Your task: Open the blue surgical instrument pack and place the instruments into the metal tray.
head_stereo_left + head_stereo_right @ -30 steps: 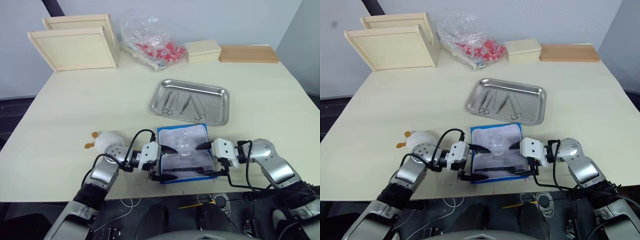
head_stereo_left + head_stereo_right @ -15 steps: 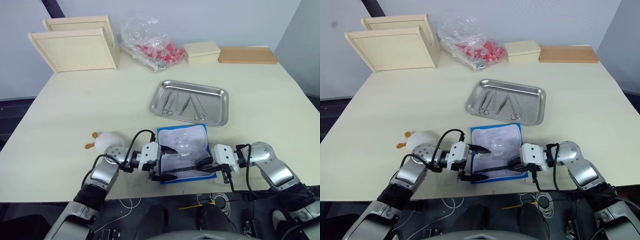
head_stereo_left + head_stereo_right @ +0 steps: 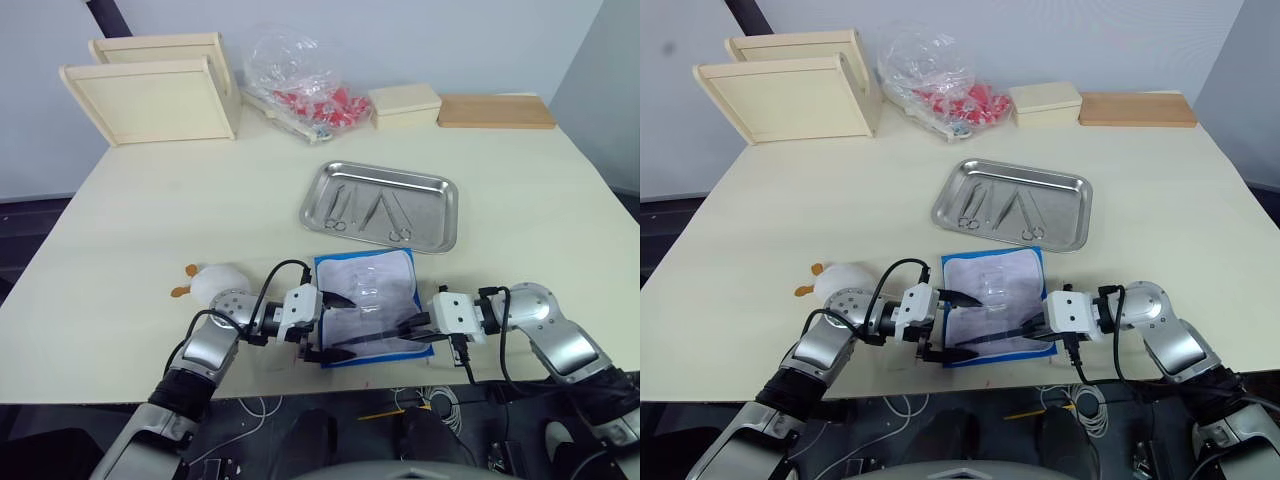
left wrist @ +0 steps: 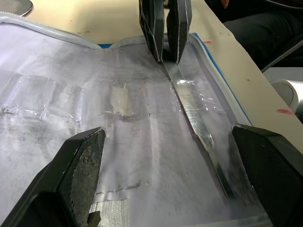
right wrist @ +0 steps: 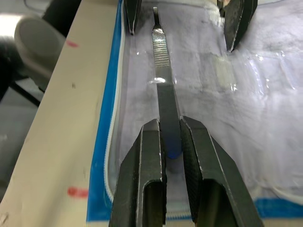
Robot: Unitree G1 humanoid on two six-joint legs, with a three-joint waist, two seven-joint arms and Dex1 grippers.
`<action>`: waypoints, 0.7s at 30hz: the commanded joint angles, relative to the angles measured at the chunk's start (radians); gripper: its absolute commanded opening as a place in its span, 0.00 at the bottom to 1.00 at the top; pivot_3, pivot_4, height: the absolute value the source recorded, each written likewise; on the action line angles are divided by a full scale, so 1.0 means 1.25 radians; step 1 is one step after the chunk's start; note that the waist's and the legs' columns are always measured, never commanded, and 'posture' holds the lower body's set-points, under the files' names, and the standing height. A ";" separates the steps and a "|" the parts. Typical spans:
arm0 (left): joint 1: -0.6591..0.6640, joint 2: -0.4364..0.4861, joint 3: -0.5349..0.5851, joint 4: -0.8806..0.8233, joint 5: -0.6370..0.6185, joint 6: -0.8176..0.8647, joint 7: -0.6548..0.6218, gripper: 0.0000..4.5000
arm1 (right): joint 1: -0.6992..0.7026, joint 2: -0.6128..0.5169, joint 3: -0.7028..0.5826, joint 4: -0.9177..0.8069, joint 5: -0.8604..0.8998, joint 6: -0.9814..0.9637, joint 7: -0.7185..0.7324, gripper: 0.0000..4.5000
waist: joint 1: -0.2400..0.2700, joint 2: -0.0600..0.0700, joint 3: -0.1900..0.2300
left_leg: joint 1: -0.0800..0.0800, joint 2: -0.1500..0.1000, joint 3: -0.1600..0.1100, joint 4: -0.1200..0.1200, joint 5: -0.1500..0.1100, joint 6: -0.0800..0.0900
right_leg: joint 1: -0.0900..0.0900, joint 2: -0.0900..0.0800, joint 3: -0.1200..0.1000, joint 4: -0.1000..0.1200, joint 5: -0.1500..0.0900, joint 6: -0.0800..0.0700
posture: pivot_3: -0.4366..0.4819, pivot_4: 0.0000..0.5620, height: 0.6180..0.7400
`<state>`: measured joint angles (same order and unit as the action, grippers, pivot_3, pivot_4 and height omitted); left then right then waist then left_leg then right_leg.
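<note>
Here is the pale wooden table (image 3: 150,220), and toward its far side the shallow stainless steel tray (image 3: 440,222) with rounded corners, which already holds several thin dark instruments (image 3: 370,210), ring-handled ones among them. Just in front of the tray, at the table's near edge, the blue surgical instrument pack (image 3: 366,300) lies unfolded flat, its blue-bordered whitish panel with clear pockets facing up.

The left gripper (image 3: 332,325) sits over the panel's left part with its two black fingers spread wide and nothing between them. The right gripper (image 5: 173,144) is at the panel's right, near corner, its fingers pinched tight on the end of one last slim flat metal tool (image 5: 162,82) that lies in its pocket near the front border.

By my read, that tool is light, stiff and slick, likely to twist or slip in a narrow pinch. The soft pack probably drags along unless something pins it. Best hold: squarely across the flat shank, drawing it straight along its length out of the pocket.
</note>
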<state>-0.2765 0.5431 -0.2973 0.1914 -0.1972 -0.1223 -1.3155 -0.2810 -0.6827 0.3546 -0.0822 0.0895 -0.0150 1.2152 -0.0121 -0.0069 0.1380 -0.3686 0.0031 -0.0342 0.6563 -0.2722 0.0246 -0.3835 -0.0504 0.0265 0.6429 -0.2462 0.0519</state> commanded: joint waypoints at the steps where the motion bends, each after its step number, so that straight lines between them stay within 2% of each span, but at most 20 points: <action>1: 0.022 0.003 -0.038 0.035 0.037 0.008 -0.010 1.00 | -0.019 -0.019 -0.032 -0.060 -0.012 0.035 -0.025 0.00 | 0.000 0.000 0.000 | 0.000 0.000 0.000 0.000 0.000 0.000 | 0.000 0.000 0.000 0.000 0.000 0.000 | 0.48 0.27 1.00; 21: 0.017 -0.004 -0.041 0.052 0.041 -0.002 -0.011 1.00 | -0.013 -0.160 -0.089 -0.218 0.011 0.137 0.003 0.00 | 0.002 0.001 0.002 | -0.001 0.000 0.000 0.000 0.000 0.000 | 0.000 -0.001 0.000 -0.001 0.000 0.000 | 0.48 0.27 1.00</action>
<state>-0.2848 0.5324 -0.2979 0.2114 -0.1973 -0.1380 -1.3161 -0.2832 -0.8645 0.3018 -0.3117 0.0824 0.1519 1.2193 -0.0102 -0.0060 0.1407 -0.3696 0.0031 -0.0342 0.6563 -0.2723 0.0246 -0.3838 -0.0513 0.0262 0.6418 -0.2464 0.0521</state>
